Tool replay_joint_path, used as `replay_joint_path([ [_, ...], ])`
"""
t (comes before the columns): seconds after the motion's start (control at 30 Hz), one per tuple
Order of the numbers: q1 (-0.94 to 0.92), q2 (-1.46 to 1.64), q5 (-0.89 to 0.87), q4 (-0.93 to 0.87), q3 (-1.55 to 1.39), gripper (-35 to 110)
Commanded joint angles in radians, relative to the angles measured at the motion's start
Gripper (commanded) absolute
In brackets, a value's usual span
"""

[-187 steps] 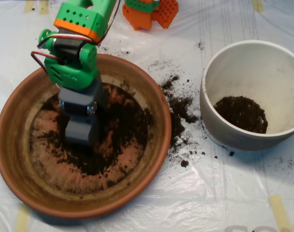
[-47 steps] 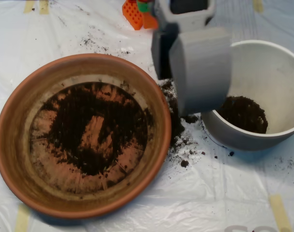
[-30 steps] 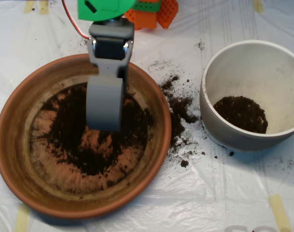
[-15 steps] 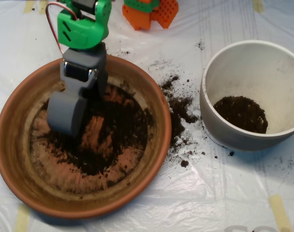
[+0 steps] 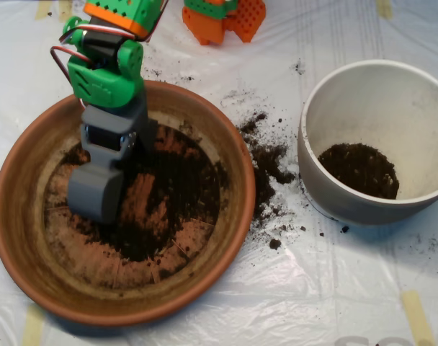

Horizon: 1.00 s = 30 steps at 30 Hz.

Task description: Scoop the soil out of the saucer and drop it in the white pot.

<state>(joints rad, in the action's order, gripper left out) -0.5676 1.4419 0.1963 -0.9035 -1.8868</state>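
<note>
The terracotta saucer (image 5: 32,238) fills the left of the overhead view, with dark soil (image 5: 172,194) spread thinly over its floor and bare clay showing through in patches. My grey scoop (image 5: 96,193) is down inside the saucer on its left half, on the soil, under the green wrist (image 5: 104,76). At the right stands the white pot (image 5: 370,108), holding a clump of soil (image 5: 359,169) at its bottom.
Spilled soil (image 5: 266,158) lies on the white plastic sheet between saucer and pot. Orange and green arm base parts (image 5: 222,18) sit at the top edge. Tape strips mark the sheet at the bottom right (image 5: 418,317) and top left.
After hovering by the pot's rim, the scoop swung left over the saucer. In the last half second it moved lower and slightly forward onto the soil on the left side.
</note>
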Motion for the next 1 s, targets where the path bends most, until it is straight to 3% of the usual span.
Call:
replay_joint_path([
  [0.0, 0.0, 0.028, 0.032, -0.017, 0.069, 41],
  [0.33, -0.078, -0.097, 0.017, -0.101, 0.233, 30],
  [0.43, -0.089, -0.1, 0.002, -0.091, 0.233, 16],
  [0.6, -0.084, -0.098, -0.002, -0.083, 0.236, 4],
  [0.97, 0.025, 0.029, -0.031, -0.121, 0.236, -1],
])
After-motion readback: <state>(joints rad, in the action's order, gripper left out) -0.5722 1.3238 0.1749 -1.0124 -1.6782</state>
